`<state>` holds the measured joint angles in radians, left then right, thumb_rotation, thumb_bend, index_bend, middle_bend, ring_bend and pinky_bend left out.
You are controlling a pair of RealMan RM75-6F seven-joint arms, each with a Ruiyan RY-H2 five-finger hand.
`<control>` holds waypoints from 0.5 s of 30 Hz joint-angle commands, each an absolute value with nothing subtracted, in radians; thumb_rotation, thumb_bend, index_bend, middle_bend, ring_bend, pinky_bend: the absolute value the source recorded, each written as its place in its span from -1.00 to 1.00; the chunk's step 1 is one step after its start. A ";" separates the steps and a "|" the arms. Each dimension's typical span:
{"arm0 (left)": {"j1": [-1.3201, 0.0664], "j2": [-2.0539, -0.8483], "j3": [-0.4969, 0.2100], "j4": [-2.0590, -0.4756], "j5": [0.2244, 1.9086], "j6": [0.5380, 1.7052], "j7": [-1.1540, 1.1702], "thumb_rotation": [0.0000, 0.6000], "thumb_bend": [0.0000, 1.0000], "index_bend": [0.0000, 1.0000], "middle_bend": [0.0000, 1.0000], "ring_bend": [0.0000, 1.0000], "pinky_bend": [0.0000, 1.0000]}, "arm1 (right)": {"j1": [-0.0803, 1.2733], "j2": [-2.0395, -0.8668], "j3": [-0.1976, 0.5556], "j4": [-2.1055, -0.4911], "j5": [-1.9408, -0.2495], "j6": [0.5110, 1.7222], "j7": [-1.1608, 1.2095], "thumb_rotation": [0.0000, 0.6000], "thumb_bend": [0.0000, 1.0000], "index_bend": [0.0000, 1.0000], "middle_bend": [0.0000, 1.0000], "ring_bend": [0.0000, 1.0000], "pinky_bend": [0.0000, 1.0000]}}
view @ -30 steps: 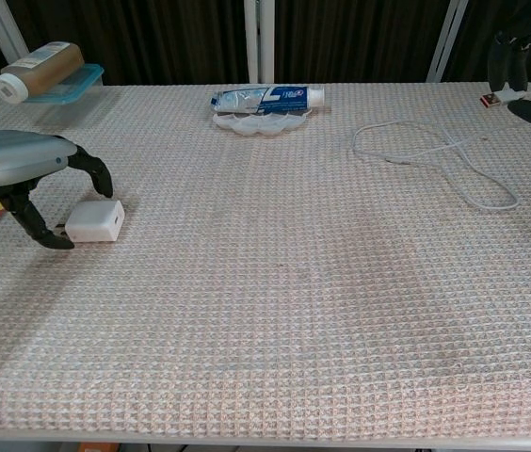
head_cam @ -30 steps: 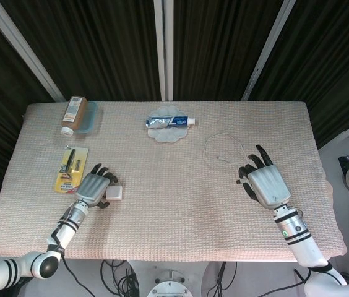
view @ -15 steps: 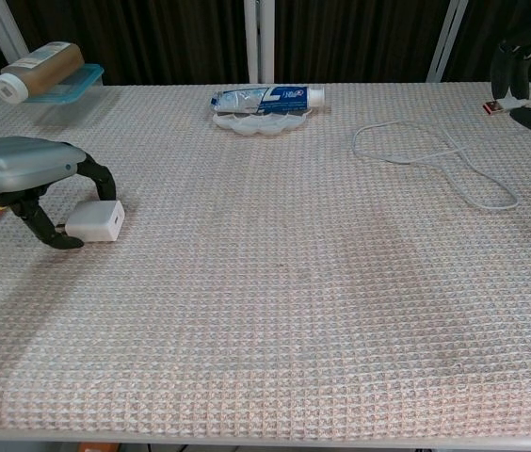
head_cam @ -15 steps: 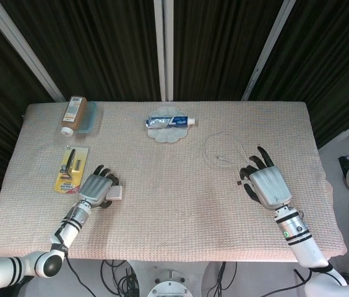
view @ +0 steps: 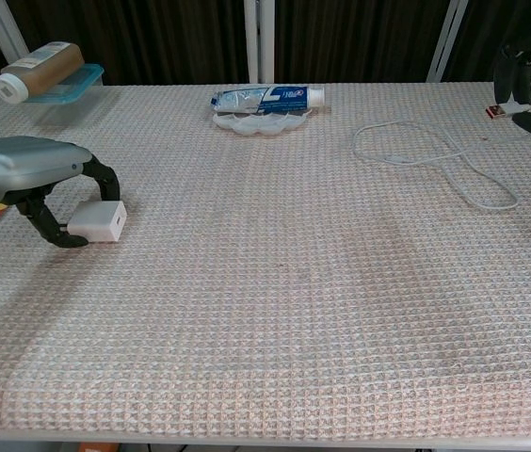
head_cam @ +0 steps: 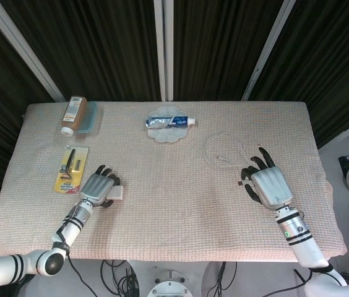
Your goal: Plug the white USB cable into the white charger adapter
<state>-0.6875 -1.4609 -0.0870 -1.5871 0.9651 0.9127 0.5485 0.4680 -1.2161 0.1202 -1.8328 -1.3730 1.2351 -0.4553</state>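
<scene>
The white charger adapter (head_cam: 118, 192) (view: 98, 220) lies on the woven table cover at the near left. My left hand (head_cam: 96, 188) (view: 28, 168) curls over it, with one finger against its far side and the thumb against its near-left side, gripping it. The white USB cable (head_cam: 221, 150) (view: 437, 152) loops loosely across the right half of the table. Its plug end (view: 496, 112) sits pinched between the fingertips of my right hand (head_cam: 267, 186) (view: 529, 66), well above the cloth. Most of that hand is cut off in the chest view.
A toothpaste tube on a white dish (head_cam: 169, 122) (view: 264, 98) sits at the back centre. At the back left, a brown bottle lies on a blue container (head_cam: 75, 114) (view: 43, 68). A yellow razor pack (head_cam: 71, 168) lies just beyond my left hand.
My left hand's fingers have closed in around the adapter, nudging it slightly. The right hand has shifted a little to the right and nearer with the plug.
</scene>
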 commanded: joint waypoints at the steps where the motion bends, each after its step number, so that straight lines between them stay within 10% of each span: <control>1: -0.689 -1.466 -0.089 -1.587 0.965 0.919 0.537 1.00 -0.44 -0.19 -0.32 -0.72 -0.95 | 0.467 -1.218 0.120 -1.831 -1.373 1.236 -0.452 1.00 -0.33 0.20 0.05 -0.58 -1.00; 15: -0.693 -1.449 -0.106 -1.662 0.967 1.002 0.550 1.00 -0.38 0.00 -0.07 -0.49 -0.83 | 0.489 -1.244 0.143 -1.824 -1.344 1.199 -0.426 1.00 -0.32 0.20 0.06 -0.58 -1.00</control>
